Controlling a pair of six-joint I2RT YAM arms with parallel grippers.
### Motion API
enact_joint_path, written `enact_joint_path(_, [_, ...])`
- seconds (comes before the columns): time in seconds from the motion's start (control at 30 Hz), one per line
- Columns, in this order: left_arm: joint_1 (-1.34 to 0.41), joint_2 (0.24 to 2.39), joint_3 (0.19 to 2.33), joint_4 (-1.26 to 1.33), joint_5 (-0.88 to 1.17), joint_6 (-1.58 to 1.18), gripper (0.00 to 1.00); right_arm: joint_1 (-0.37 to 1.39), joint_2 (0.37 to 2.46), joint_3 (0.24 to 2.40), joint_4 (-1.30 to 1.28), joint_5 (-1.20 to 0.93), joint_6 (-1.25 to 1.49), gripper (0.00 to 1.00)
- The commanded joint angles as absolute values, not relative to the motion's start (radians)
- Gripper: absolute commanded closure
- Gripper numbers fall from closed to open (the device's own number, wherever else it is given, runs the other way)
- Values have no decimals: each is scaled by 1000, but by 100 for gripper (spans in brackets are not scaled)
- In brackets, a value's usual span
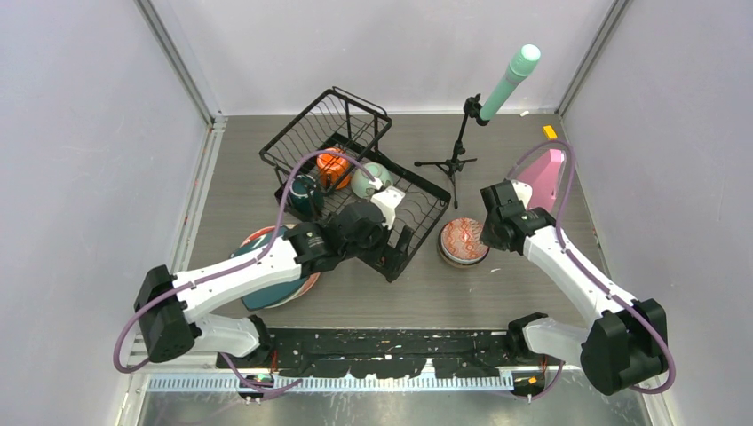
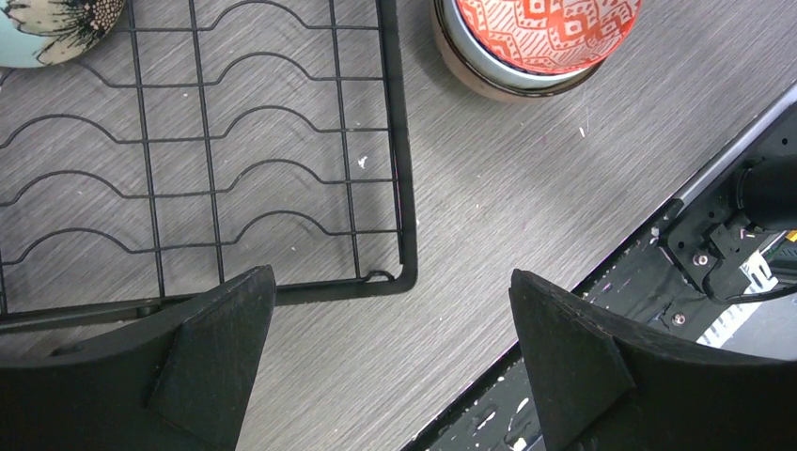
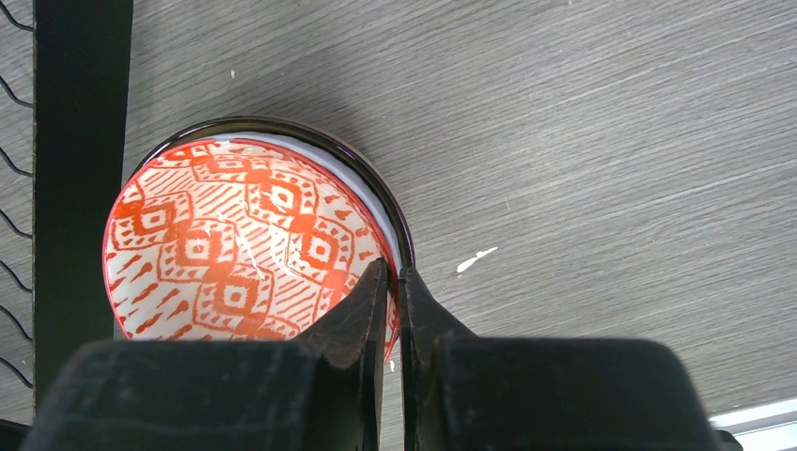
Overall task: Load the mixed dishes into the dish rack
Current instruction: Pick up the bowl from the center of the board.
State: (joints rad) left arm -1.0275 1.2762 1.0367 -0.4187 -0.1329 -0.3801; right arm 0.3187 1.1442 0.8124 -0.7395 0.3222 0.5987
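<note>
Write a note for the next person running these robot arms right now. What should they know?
Left gripper: open, holding nothing, over a corner of the black wire dish rack.
Right gripper: shut on the rim of the red-and-white patterned bowl, which tops a bowl stack on the table beside the rack.
Done: orange mug, dark green mug and mint bowl are in the rack.
Left: the bowl stack, plus the stacked teal and pink plates on the table under the left arm.
</note>
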Motion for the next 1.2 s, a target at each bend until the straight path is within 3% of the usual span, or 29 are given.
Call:
enact_joint_path(0.0, [-1032,1303,1100,-391,-111,-356,2,315,1144,868,-744,374,585,98])
enact_joint_path(0.4, [-1056,1487,1225,-331,-26,-265,2,314,1118,865,-724,311,616,100])
enact_joint_path(0.97, [-1141,1708,1167,191,231,-44,1,314,1083,839,-704,224,659,100])
enact_joint_path(1.17, [-1141,1771,1176,242,243,31,4,314,1060,840,-715,206,656,100])
